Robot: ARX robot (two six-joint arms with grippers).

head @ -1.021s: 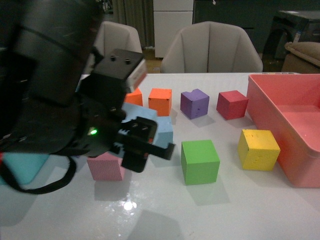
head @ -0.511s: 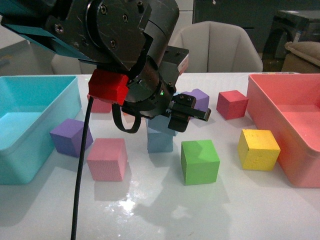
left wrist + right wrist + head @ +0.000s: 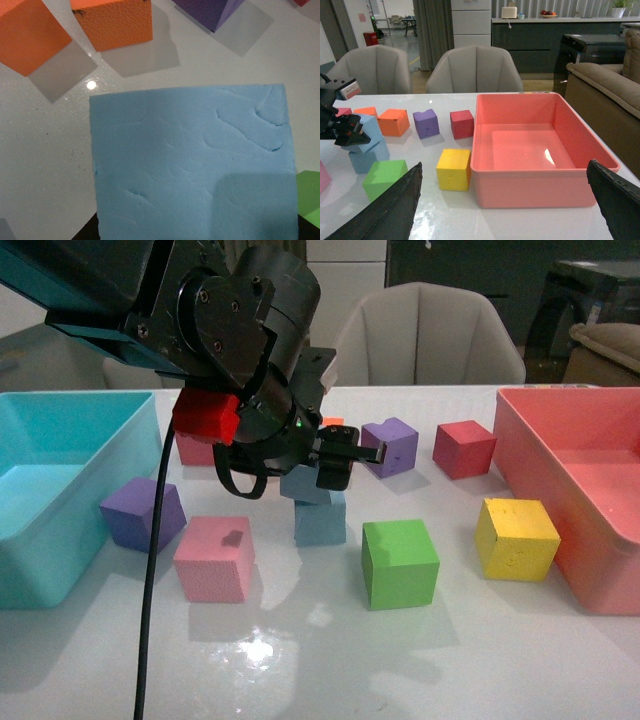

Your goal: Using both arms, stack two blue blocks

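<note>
My left gripper (image 3: 318,472) is shut on a pale blue block (image 3: 303,485), holding it slightly tilted on top of the second blue block (image 3: 321,524), which stands mid-table. In the left wrist view the held blue block (image 3: 195,165) fills most of the picture and hides the fingers. From the right wrist view, the two blue blocks appear as an offset stack, upper (image 3: 364,131) over lower (image 3: 367,156). My right gripper (image 3: 502,200) is open and holds nothing, with its dark fingers (image 3: 385,210) wide apart, low in front of the pink bin (image 3: 530,175).
A turquoise bin (image 3: 60,560) stands at the left and a pink bin (image 3: 530,450) at the right. Round the stack lie a pink cube (image 3: 213,558), two purple cubes (image 3: 140,512) (image 3: 392,443), a green cube (image 3: 400,562), a yellow cube (image 3: 517,538), a red cube (image 3: 464,448) and two orange cubes (image 3: 112,22).
The left arm has drawn back from the camera, uncovering the turquoise bin and a purple cube. Its gripper, still holding the blue block, has shifted slightly left over the other blue block.
</note>
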